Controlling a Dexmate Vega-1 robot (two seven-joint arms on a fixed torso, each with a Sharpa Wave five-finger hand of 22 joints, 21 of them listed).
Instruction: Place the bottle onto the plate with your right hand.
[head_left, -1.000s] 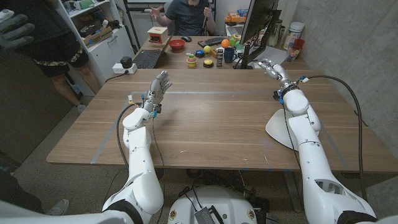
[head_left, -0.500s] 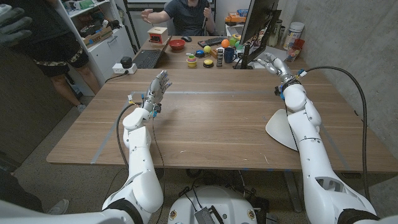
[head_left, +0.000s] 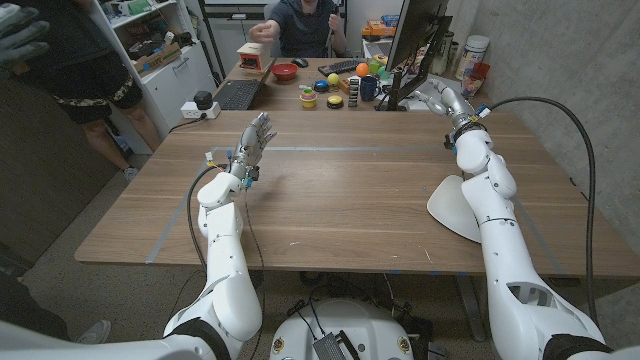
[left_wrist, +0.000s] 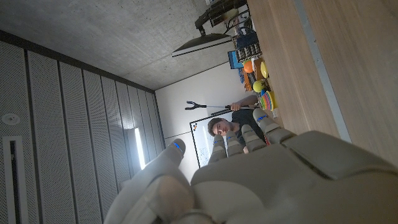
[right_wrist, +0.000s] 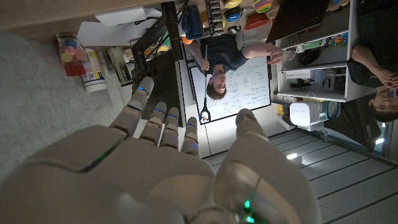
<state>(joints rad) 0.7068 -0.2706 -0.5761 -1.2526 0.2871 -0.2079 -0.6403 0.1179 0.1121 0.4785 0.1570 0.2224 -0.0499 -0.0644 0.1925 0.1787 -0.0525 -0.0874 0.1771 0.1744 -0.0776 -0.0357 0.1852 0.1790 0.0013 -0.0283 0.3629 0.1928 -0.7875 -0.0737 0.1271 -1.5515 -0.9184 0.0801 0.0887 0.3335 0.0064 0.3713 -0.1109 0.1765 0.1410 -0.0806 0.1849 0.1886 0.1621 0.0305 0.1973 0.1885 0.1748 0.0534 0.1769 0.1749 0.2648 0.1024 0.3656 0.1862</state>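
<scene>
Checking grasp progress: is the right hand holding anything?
No. The right hand is open, fingers apart and empty in its wrist view.

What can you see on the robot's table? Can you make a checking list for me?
Surface: wooden table, bare in the middle.
Job's things: white plate by the right arm; bottle standing at the far right corner.
Clutter: small colourful items, a keyboard, a monitor on the far side.
Hands: left hand raised, fingers apart, holds nothing; right hand reaching toward the far right corner, holds nothing.
Cables: black cable looping along the right arm.
Surroundings: a seated person behind the table, shelves at the left.
</scene>
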